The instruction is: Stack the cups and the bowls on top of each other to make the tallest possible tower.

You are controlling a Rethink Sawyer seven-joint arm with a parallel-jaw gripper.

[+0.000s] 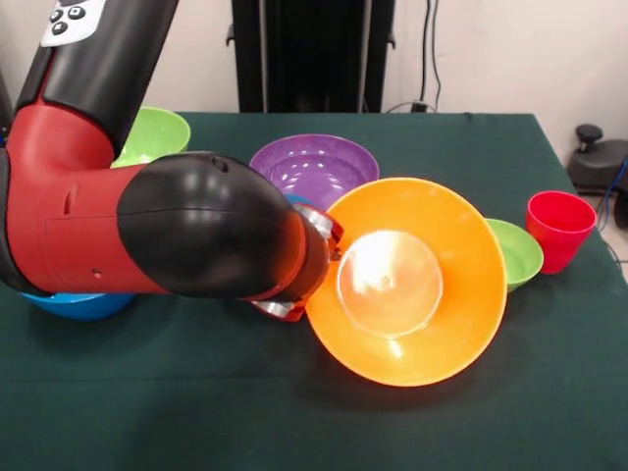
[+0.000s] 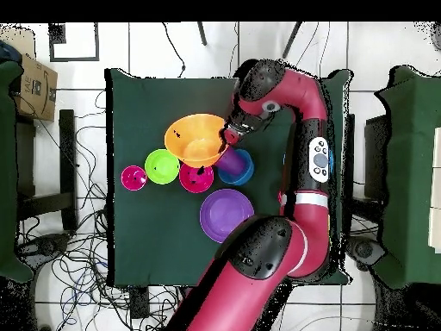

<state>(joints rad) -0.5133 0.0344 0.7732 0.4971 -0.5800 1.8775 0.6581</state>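
glossy orange-yellow bowl (image 1: 412,285), tilted, gripper (image 1: 312,263) at rim

No words or numbers clear enough to read anywhere, only blurry dark marks on the cardboard box (image 2: 34,84) at upper left.

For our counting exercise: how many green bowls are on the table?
2. A larger green bowl sits at the table's far side, behind the arm; a small green bowl lies between the tilted yellow bowl and the red cup. The arm may hide others.
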